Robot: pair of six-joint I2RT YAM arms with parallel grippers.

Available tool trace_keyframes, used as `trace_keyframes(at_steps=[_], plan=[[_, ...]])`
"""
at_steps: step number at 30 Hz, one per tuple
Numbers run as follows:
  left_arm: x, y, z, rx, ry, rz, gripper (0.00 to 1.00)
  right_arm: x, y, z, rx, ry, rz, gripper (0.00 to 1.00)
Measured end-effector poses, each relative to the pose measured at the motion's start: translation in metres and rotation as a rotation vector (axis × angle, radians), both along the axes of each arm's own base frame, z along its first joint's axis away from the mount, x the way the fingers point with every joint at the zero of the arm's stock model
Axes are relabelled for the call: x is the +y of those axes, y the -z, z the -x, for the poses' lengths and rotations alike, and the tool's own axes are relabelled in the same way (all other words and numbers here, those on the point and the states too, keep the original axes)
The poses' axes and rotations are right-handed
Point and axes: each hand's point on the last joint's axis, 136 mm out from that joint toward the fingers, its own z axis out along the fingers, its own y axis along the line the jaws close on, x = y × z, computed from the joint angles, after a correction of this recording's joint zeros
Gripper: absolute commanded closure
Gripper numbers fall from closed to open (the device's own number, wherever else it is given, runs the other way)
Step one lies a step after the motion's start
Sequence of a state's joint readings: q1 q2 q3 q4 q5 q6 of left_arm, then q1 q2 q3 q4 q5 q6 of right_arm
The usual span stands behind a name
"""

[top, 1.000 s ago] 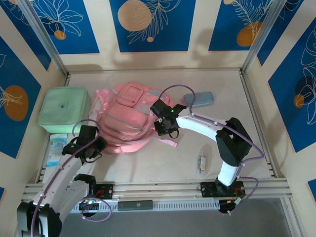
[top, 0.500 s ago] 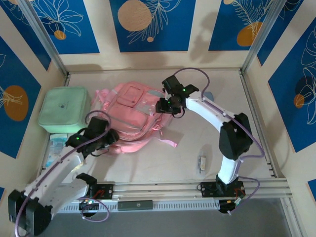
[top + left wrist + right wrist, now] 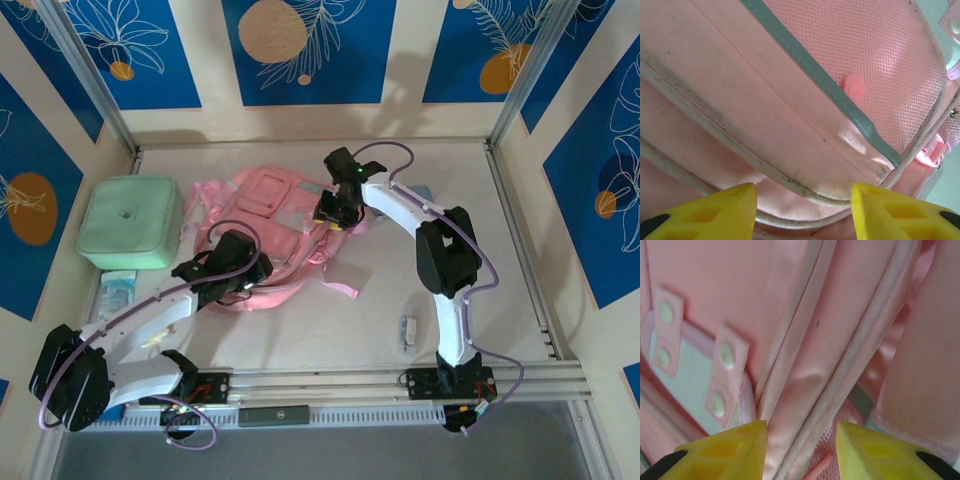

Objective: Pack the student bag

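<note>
The pink student bag lies flat on the table, front pockets up, a loose strap trailing from its near edge. A mint-green square case sits just beside the bag, on the left arm's side.

The left gripper hangs over the bag's near edge. Seen from its wrist, the left gripper has its yellow fingers spread apart, holding nothing, just above a mesh pocket with a grey trim band.

The right gripper is at the bag's far edge on the right arm's side. In close view the right gripper has its fingers apart, with a piped seam of the bag between them. I cannot tell whether they pinch it.
</note>
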State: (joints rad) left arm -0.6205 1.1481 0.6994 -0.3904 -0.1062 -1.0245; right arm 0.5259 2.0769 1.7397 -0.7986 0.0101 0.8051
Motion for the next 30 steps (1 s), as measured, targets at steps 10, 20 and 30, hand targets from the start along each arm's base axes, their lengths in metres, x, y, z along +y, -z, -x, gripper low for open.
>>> trace_keyframes(at_steps=[10,20,30], plan=[[-0.003,0.009,-0.006,-0.006,-0.023,0.024,0.44,0.011,0.015,-0.011,0.052,0.022,-0.04,0.83],[0.007,0.022,-0.017,-0.008,-0.068,0.029,0.44,0.012,0.009,-0.012,0.045,0.049,-0.1,1.0],[0.035,0.039,-0.053,-0.005,-0.129,0.034,0.46,0.007,-0.013,0.02,0.005,0.109,-0.166,1.0]])
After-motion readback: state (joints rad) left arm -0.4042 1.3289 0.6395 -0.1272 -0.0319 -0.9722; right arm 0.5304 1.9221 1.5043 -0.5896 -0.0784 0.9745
